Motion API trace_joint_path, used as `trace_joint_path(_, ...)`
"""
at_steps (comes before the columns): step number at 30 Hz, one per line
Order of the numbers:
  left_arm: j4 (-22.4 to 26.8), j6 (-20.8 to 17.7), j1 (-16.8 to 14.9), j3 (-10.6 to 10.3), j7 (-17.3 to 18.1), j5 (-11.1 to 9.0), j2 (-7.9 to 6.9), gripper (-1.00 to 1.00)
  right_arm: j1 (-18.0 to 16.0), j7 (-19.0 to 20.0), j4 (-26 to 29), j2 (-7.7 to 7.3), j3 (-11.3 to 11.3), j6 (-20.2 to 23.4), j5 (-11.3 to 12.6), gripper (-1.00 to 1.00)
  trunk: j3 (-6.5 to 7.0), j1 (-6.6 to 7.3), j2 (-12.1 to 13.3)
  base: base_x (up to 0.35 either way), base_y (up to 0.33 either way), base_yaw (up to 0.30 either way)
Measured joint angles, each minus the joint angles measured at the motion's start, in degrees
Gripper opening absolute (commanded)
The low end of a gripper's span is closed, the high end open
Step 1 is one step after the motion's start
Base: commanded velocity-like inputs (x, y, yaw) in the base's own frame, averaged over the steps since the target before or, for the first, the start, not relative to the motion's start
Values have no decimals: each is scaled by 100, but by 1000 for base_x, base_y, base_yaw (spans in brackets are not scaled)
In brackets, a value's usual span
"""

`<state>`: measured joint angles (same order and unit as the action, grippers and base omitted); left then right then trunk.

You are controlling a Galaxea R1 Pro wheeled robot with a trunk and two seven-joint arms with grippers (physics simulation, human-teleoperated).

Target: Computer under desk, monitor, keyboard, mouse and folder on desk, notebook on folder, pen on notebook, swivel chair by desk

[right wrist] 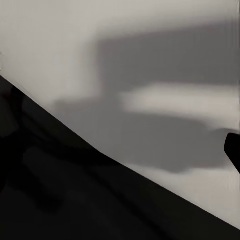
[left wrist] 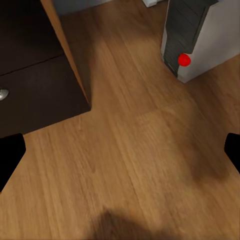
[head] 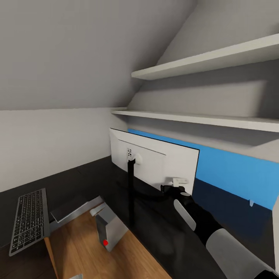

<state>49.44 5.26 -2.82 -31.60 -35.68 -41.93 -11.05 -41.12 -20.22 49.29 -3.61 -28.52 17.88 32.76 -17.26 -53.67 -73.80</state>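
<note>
So the computer (head: 110,228) is sitting on the wood floor (head: 85,248) down in the gap of the black desk (head: 155,221), tilted a bit, red light glowing near its base. The left wrist view is looking at that same tower (left wrist: 200,35) from above the floor, and the left gripper (left wrist: 120,150) is hanging there with its jaws spread wide and nothing between them, just bare planks.

Left of the computer, the keyboard (head: 30,220) is lying flat on the near wing of the desk, right beside a dark flat item.

Behind the computer, the monitor (head: 155,162) is standing upright on the desk on its thin black stand, white back facing us. The right gripper (head: 176,188) is reaching up at the monitor's lower right corner, touching or just beside it. Can't tell if its jaws are gripping or open.

Further back the desk's blue panel (head: 240,174) is running along the wall, with two pale shelves (head: 201,118) hanging above the monitor.
</note>
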Motion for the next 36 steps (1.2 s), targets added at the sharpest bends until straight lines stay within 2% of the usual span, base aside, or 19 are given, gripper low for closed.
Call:
trace_joint_path(11,-174,0,0,4,-7,11,6,100,1,-3,0,0,-1,0,-1,100,0,0,0,0,54,0)
trace_joint_path(22,-182,0,0,3,-3,9,7,100,6,38,-19,12,-33,-24,-8,100,0,0,0,0,240,0)
trace_joint_path(27,-184,1,0,1,-8,17,14,100,32,50,-197,39,-381,-525,-59,100,0,0,0,0,37,0)
trace_joint_path(28,-181,1,0,1,-4,27,15,100,38,50,-366,42,-668,-1000,-97,100,0,0,0,0,7,0)
trace_joint_path(30,-161,1,0,1,-3,31,15,100,40,53,-487,43,-855,-1397,-113,100,0,0,0,0,3,0)
trace_joint_path(31,77,-1,-2,-6,-2,27,19,100,45,47,-603,45,-1293,-2017,-165,100,0,0,0,0,0,0)
trace_joint_path(33,152,0,0,-10,-2,15,23,100,45,44,-618,44,-1433,-2140,-169,100,0,0,0,0,0,0)
trace_joint_path(36,193,0,0,-17,1,11,29,100,45,46,-627,44,-1525,-2210,-172,100,0,0,0,0,0,0)
